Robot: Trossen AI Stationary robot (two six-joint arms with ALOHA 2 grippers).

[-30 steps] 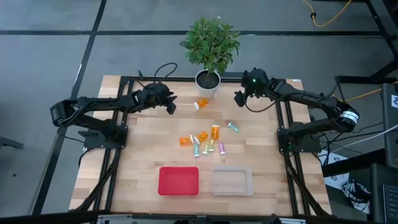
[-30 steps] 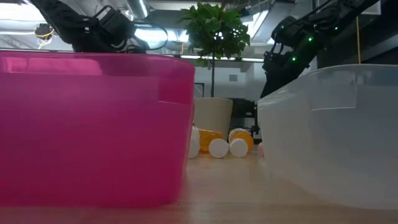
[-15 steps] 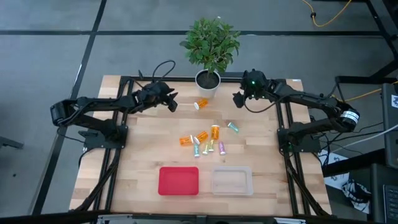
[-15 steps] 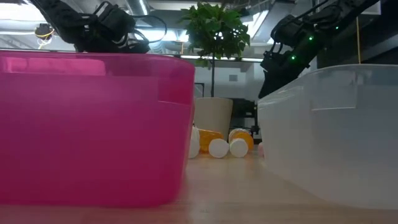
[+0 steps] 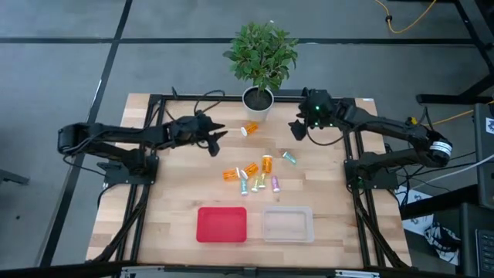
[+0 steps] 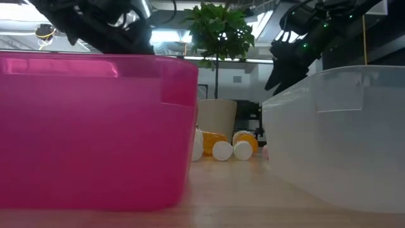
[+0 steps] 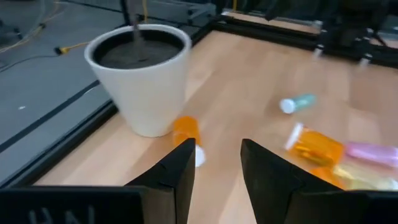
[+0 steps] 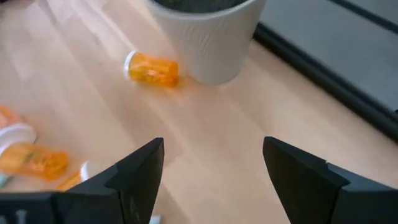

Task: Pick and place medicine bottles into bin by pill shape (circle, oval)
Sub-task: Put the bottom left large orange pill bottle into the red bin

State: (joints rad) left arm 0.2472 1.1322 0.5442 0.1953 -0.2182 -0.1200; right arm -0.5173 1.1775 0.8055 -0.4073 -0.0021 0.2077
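Since the earlier frames, the left gripper (image 5: 218, 136) has been rising and moving toward the near edge of the table (image 5: 177, 201), and the right gripper (image 5: 296, 128) has been dipping slightly nearer.

The medicine bottles (image 5: 252, 177) are lying loose on the table in a cluster at its middle, orange ones with white caps mixed with pastel ones (pill shapes cannot be read from here). One orange bottle (image 5: 249, 129) is lying apart on the far side, just beside the white plant pot (image 5: 258, 100); in the left wrist view it (image 7: 185, 132) is lying next to the pot (image 7: 140, 78), just past the fingertips. A teal bottle (image 5: 289, 157) is lying to the right of the cluster.

The left gripper is hovering left of the lone orange bottle, its fingers (image 7: 176, 177) drawn close together and holding nothing. The right gripper is hovering right of the pot, its fingers (image 8: 140, 168) standing wide apart and empty, with the same orange bottle (image 8: 152, 68) and the pot (image 8: 208, 34) ahead of it.

At the near edge, the red bin (image 5: 221, 225) is sitting on the left and the clear bin (image 5: 288, 224) on the right, side by side, both without bottles. In the low view these bins (image 6: 95, 126) (image 6: 342, 133) are filling the foreground, with white caps (image 6: 222, 150) showing between them.
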